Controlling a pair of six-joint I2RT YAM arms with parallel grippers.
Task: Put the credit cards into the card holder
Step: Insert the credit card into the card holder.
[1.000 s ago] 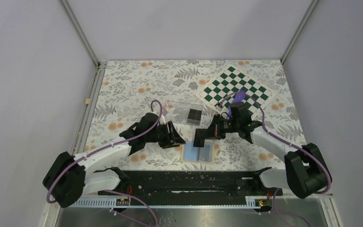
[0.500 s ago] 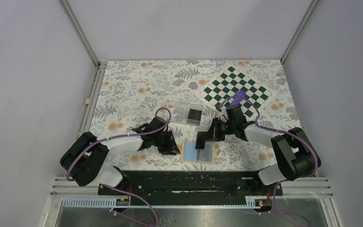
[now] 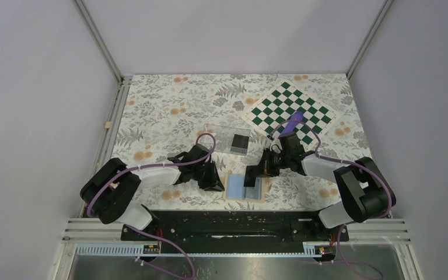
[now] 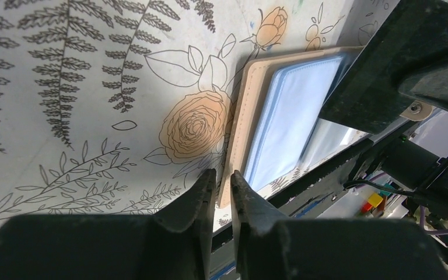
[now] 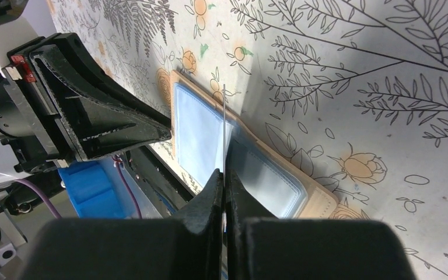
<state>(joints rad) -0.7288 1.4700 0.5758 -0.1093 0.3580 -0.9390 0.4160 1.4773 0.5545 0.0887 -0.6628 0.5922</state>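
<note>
right gripper (image 5: 224, 175), angled low, pinches a card (image 5: 224, 116) edge-down over card holder (image 5: 195, 128).

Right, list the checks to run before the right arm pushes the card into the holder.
1. Card holder open, blue inside facing up: ok.
2. Right gripper shut on the card: ok.
3. Card lined up over the holder's inside: ok.
4. Card edge already in a pocket: cannot tell.
5. Left gripper firmly pinching the holder's tan edge: cannot tell.
6. Left gripper out of the card's path: ok.
</note>
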